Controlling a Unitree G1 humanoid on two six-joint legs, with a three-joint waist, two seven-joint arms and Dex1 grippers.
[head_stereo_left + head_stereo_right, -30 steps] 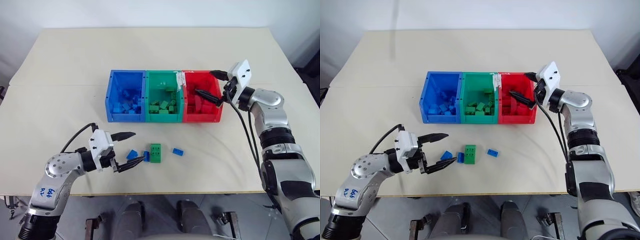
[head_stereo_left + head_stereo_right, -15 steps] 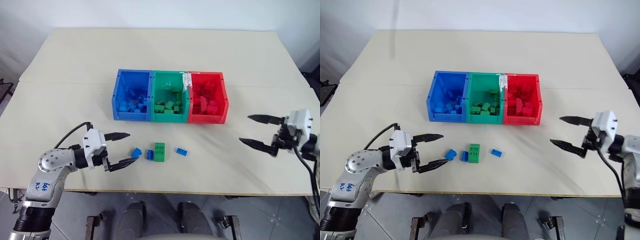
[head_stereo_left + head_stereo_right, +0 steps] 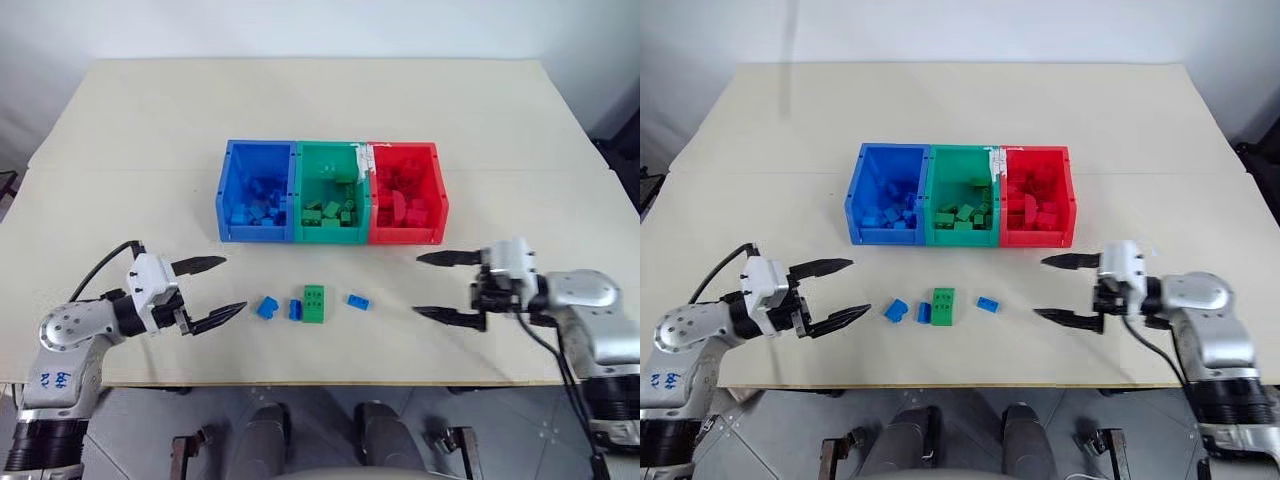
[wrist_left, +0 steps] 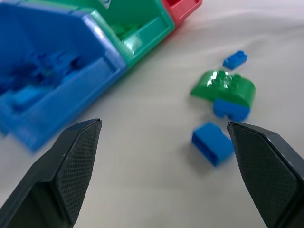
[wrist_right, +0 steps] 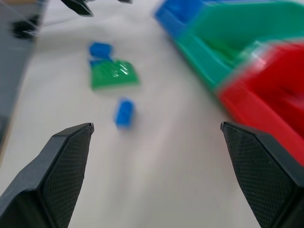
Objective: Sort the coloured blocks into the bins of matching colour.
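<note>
Three bins stand joined in a row mid-table: blue (image 3: 255, 233), green (image 3: 330, 236) and red (image 3: 405, 236), each holding several blocks of its own colour. In front of them lie a green block (image 3: 315, 303), a blue block (image 3: 295, 309) touching its left side, another blue block (image 3: 267, 308) further left, and a third blue block (image 3: 358, 301) to the right. My left gripper (image 3: 232, 285) is open, low over the table left of the loose blocks. On their right my right gripper (image 3: 417, 285) is open and points at them. Both are empty.
The cream table (image 3: 120, 200) stretches wide around the bins, with its front edge just in front of both grippers. A seam runs across the tabletop behind the bins. A black cable loops from my left wrist (image 3: 110, 262).
My right gripper has left the red bin and come back and down to the table right of the loose blocks. My left gripper has drawn away leftwards from the blue block.
</note>
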